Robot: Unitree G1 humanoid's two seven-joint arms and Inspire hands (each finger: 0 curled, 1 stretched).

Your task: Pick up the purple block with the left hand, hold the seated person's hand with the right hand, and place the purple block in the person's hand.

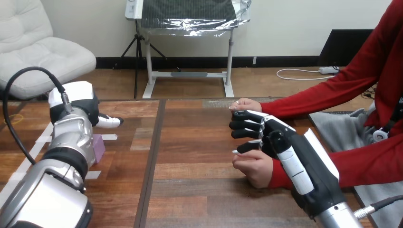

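Note:
The purple block lies on the table at the left, half hidden behind my left wrist. My left hand hovers just beyond and above it, back towards me. One finger sticks out straight to the right with nothing in it. My right hand reaches in from the lower right, open, its fingers stretched leftward between the person's two hands. The person's nearer hand rests as a loose fist just under my fingers. I cannot tell whether they touch. The person's farther hand rests loosely curled beyond them.
The person's red sleeves come in from the right side. A grey cloth lies at the table's right edge. Strips of white tape mark the table near the block. A dark seam runs down the tabletop.

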